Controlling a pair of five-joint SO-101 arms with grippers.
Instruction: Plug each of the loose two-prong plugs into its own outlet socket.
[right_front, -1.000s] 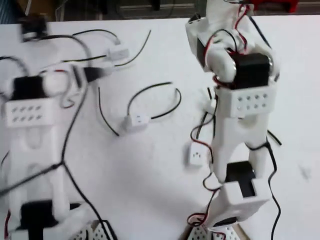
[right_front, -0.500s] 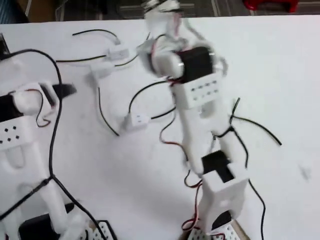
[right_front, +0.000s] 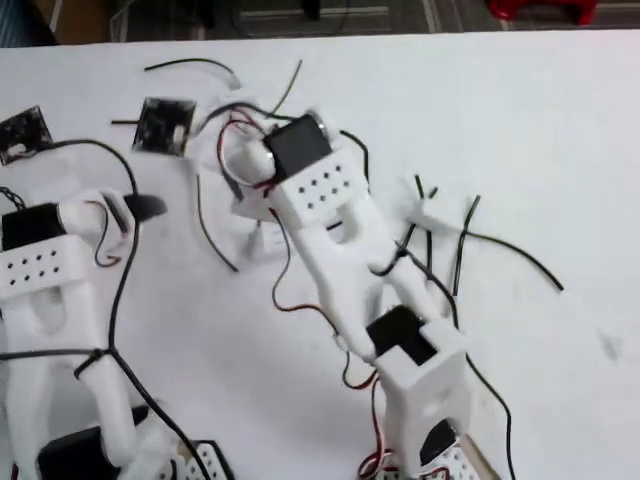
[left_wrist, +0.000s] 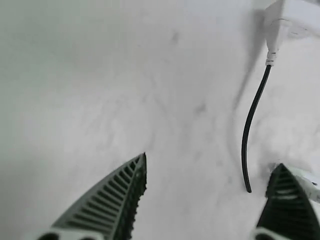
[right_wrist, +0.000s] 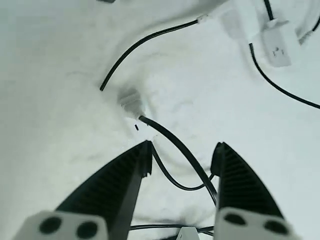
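Right wrist view, jaws: the right gripper (right_wrist: 183, 145) has its two dark fingers (right_wrist: 125, 180) spread apart and pinches nothing. A black cable (right_wrist: 170, 137) lying on the table (right_wrist: 60, 60) shows through the gap.
Plug: a white two-prong plug (right_wrist: 129, 101) lies flat at the end of that cable. It is just past the fingertips and not touching them.
Outlet socket: the white outlet socket (right_wrist: 277, 47) lies slots-up, right beside the plug, with nothing plugged into it.
Thin wire: a thin wire (right_wrist: 145, 42) curves across the table, and its loose end stops near the plug.
Left wrist view, jaws: the left gripper (left_wrist: 212, 162) is spread wide and holds nothing, with bare table between the tips.
White block: a white block (left_wrist: 295, 15) lies beyond the fingertips (plug or socket, I cannot tell). Its black lead (left_wrist: 252, 125) trails back towards them and ends near one tip.
High view, arms: the right arm (right_front: 330, 230) stretches from the near middle of the table towards the far left. The left arm (right_front: 45, 260) stands at the left edge.
Loose wires: black wires (right_front: 500, 245) lie on the table to the right of the right arm.
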